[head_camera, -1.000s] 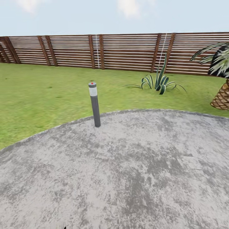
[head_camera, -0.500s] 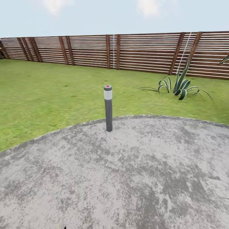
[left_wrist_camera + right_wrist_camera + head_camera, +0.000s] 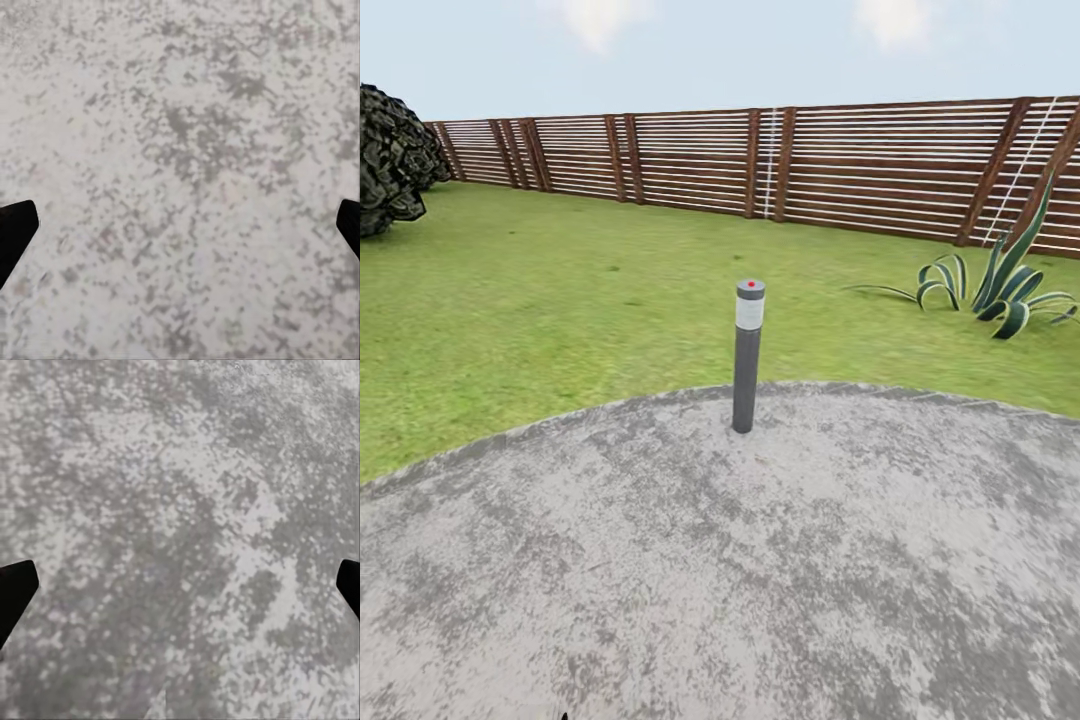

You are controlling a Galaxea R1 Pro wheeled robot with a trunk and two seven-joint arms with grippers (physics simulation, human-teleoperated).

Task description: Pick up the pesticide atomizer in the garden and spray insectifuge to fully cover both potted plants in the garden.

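Where patio (image 3: 780, 560) meets lawn (image 3: 540, 300): unlabelled bollard lamp (image 3: 746, 355); both hands spread.

Mottled grey paving (image 3: 180, 510) lies below the right tool (image 3: 180, 592). Its two dark fingertips (image 3: 15, 589) sit wide apart, nothing between them

Head view looks forward and down across the paved patio (image 3: 760, 580) to lawn (image 3: 540, 300) and fence (image 3: 810, 160). Both wrist views face straight down, close over the same patio paving.

Both claws — left claw (image 3: 180, 225), right claw (image 3: 180, 585) — show plain black, wedge-shaped fingertips (image 3: 15, 229)
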